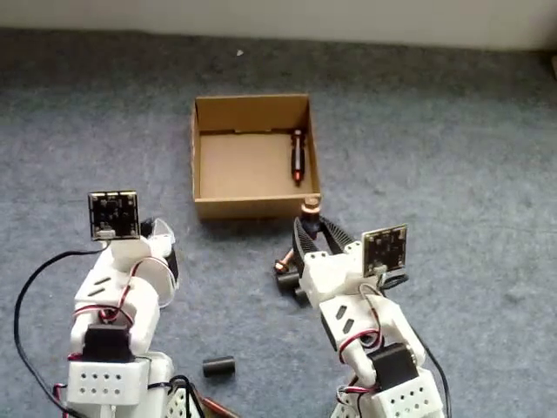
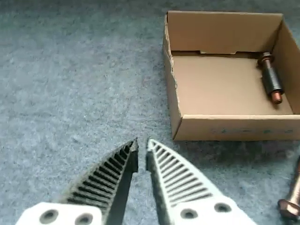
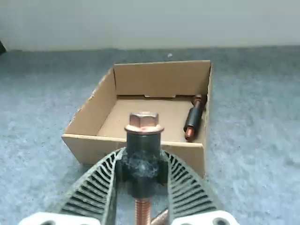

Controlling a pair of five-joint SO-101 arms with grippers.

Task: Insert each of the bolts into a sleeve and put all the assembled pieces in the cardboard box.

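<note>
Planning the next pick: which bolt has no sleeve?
The bare bolt lying on the carpet; the boxed bolt and the bolt in the right gripper wear sleeves.

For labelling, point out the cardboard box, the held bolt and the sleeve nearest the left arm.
cardboard box [image 1: 252, 207], high view, near wall
held bolt [image 3: 143, 121], right wrist view, hex head
sleeve [image 1: 219, 367], high view, middle

Parts tally
One box [image 1: 252, 207], two sleeved bolts [image 1: 298, 157] [image 3: 142, 145], two loose sleeves [image 1: 219, 367] [image 1: 285, 283], one loose bolt [image 2: 293, 197], perhaps a second bolt [image 1: 219, 407].
</note>
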